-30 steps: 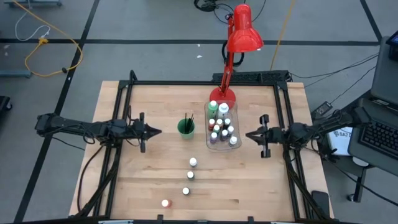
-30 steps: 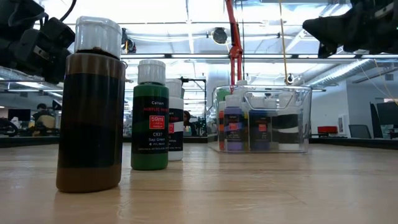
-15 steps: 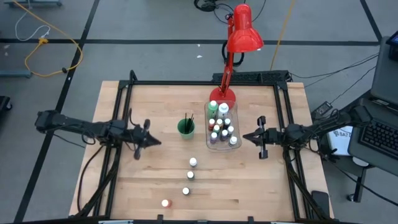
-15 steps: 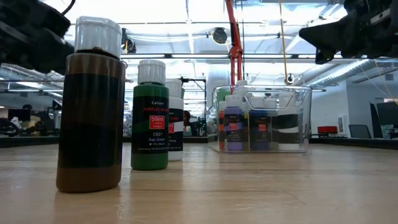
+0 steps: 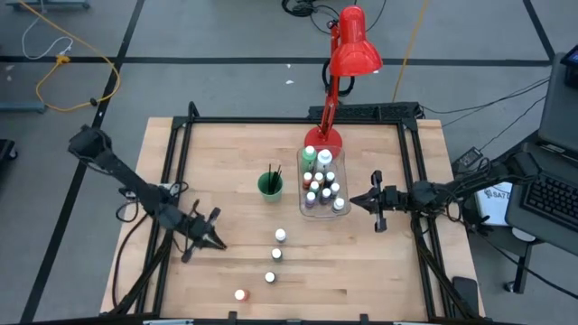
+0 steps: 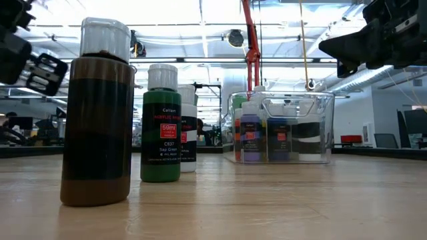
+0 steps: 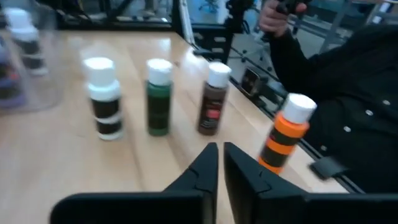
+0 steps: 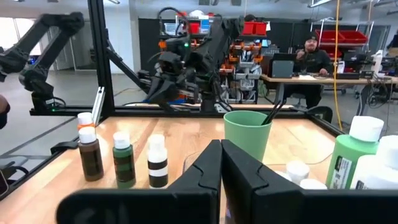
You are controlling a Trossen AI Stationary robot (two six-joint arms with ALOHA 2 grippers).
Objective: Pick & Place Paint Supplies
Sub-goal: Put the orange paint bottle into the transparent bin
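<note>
Four loose paint bottles (image 5: 276, 255) sit in a line on your table (image 5: 226, 162), from the one nearest the clear bin (image 5: 322, 209) out to the orange one (image 5: 240, 294) at the near edge. More bottles fill that bin, and brushes (image 5: 274, 171) stand in the green cup (image 5: 270, 185). Your left gripper (image 5: 215, 242) hangs beside the line, fingers clenched on nothing. Your right gripper (image 5: 357, 199) waits beside the bin, also clenched and empty.

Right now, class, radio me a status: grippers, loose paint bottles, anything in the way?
Left gripper shut, empty, near the loose bottles. Right gripper shut, empty, beside the bin. Four bottles loose on the table. Nothing blocking them.
</note>
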